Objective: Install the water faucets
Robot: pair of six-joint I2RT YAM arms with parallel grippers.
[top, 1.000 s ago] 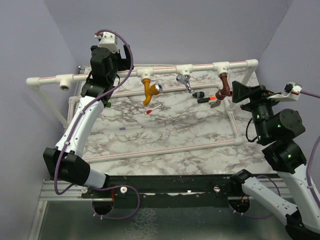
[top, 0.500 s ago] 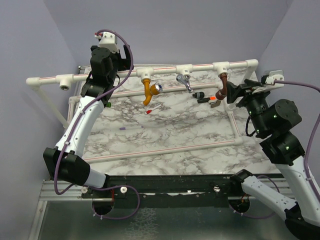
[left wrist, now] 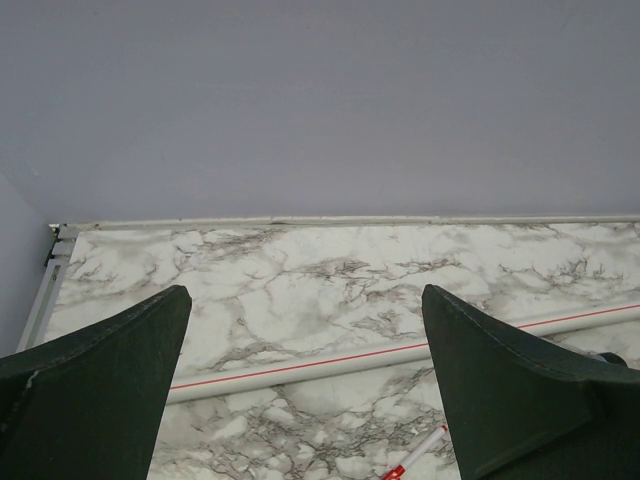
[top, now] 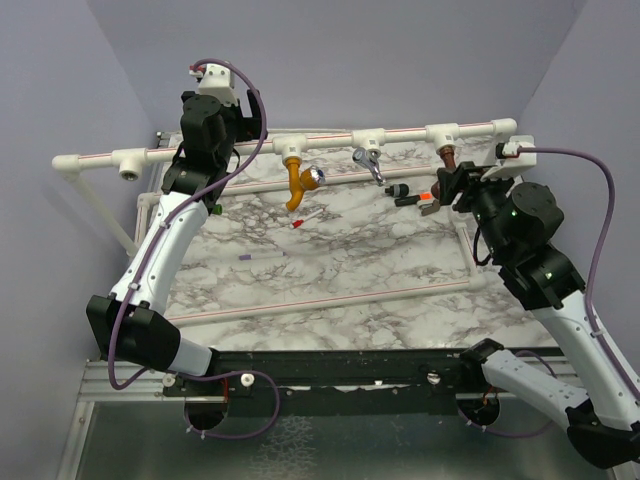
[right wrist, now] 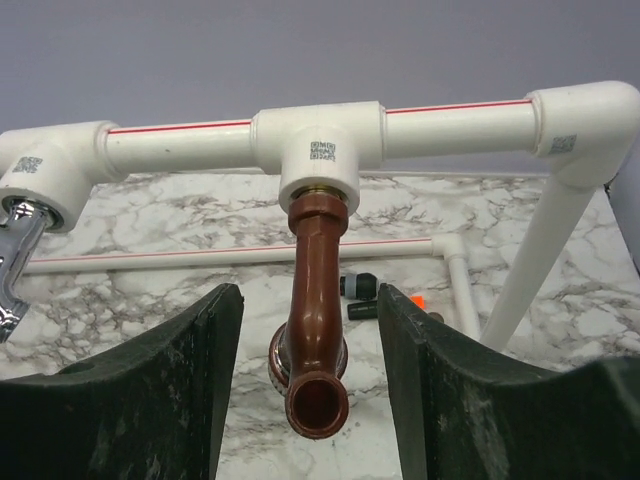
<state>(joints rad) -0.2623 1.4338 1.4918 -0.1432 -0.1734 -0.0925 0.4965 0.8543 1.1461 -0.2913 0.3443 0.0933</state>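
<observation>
A white pipe rail [top: 330,140] carries three visible faucets: mustard-orange [top: 295,185], silver-grey [top: 368,165] and dark brown [top: 447,160]. In the right wrist view the brown faucet [right wrist: 318,250] hangs from its tee [right wrist: 318,150], spout facing the camera. My right gripper [right wrist: 310,292] is open, one finger on each side of the brown spout, not touching it; it also shows in the top view [top: 452,185]. My left gripper [left wrist: 305,390] is open and empty, up by the rail's left part [top: 212,120]. A bit of dark green [top: 215,210] shows beside the left arm; the rest is hidden.
Small black-and-orange pieces [top: 410,195] lie on the marble behind the brown faucet. A red-tipped white stick [top: 305,218] and a purple stick [top: 262,256] lie mid-table. An open tee socket [top: 130,170] is at the rail's left end. Lower frame pipes [top: 330,300] cross the table.
My right gripper has swung left and in toward the rail, from beside the brown faucet to straddling its spout. The left arm has not moved.
</observation>
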